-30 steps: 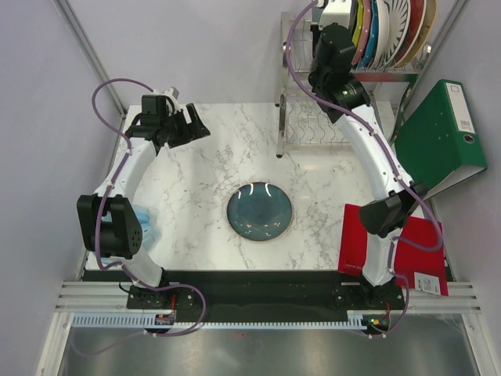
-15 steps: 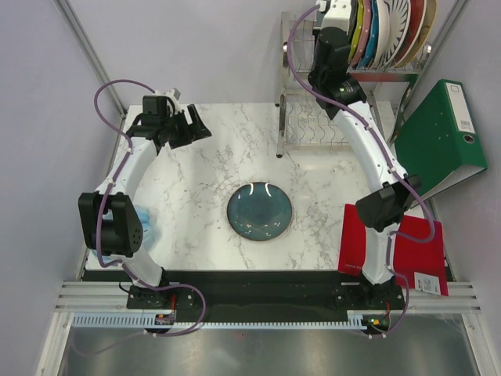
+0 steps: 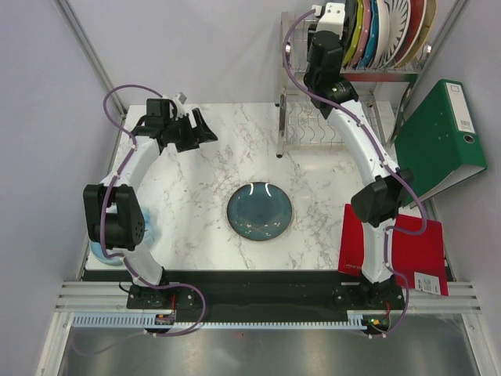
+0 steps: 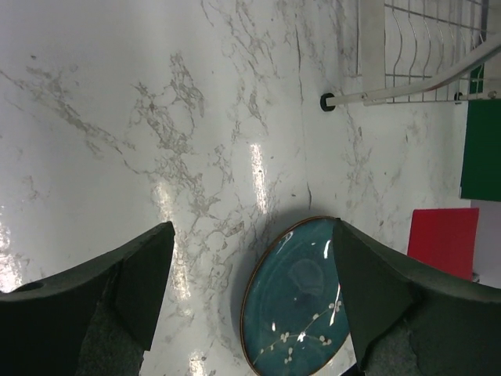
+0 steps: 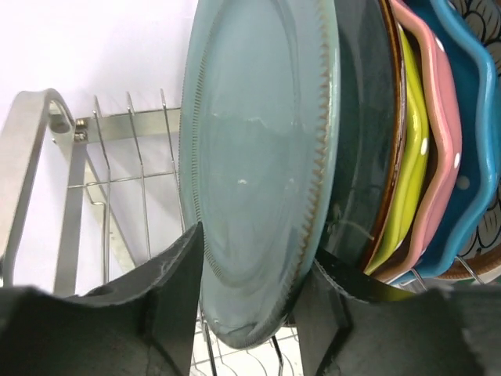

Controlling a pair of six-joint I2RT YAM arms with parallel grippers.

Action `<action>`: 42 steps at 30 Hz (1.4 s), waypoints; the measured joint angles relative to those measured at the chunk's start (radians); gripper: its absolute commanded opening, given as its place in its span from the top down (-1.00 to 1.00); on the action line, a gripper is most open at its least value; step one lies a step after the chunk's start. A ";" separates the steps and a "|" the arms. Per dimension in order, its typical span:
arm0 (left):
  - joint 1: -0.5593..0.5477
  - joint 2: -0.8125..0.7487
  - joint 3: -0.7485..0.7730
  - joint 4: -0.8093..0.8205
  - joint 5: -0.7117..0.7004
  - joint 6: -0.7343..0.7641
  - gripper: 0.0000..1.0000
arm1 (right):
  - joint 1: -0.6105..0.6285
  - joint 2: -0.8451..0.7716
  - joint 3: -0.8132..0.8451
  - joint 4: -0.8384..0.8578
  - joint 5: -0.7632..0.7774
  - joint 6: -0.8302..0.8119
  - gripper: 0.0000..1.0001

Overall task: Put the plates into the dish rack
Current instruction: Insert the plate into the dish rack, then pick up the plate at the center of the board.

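Right gripper (image 5: pixel 246 313) lowered since a second ago, now at rack (image 5: pixel 74 157) top tier, 1 o'clock of table (image 3: pixel 196 172). Fingers opening at grey-blue plate (image 5: pixel 258 157): glazed, ribbed rim, upright on edge, running 12–6 o'clock. Lime plate (image 5: pixel 407 180) toward 3 o'clock. Left gripper (image 4: pixel 252 243) spread wide, 10 o'clock. Teal plate (image 3: pixel 259 211) glossy, round, flat at table centre. Rack shiny wire.

One plate (image 3: pixel 259 211) flat, at least six plates (image 5: pixel 258 180) racked, one binder (image 3: pixel 442 133).
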 measured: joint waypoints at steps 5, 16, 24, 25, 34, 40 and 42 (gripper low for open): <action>0.000 0.026 -0.047 0.036 0.126 0.037 -0.69 | 0.007 -0.048 -0.065 0.009 -0.032 -0.008 -0.19; -0.038 0.062 -0.158 0.049 0.352 0.146 -0.68 | 0.069 -0.459 -0.452 -0.060 0.034 -0.114 -0.34; -0.049 0.095 -0.242 0.045 0.369 0.179 -0.61 | 0.055 -0.862 -0.911 -0.221 -0.124 -0.061 -0.71; -0.051 0.106 -0.251 0.044 0.369 0.180 -0.60 | 0.048 -0.872 -0.933 -0.254 -0.195 -0.034 -0.75; -0.071 0.195 -0.279 0.034 0.372 0.195 -0.43 | -0.081 -0.753 -0.993 -0.402 -0.795 0.194 -0.96; -0.102 0.219 -0.291 0.032 0.397 0.212 -0.40 | -0.130 -0.639 -1.044 -0.393 -0.995 0.281 -0.90; -0.117 0.224 -0.291 0.030 0.401 0.222 -0.34 | -0.141 -0.626 -1.101 -0.380 -1.053 0.297 -0.86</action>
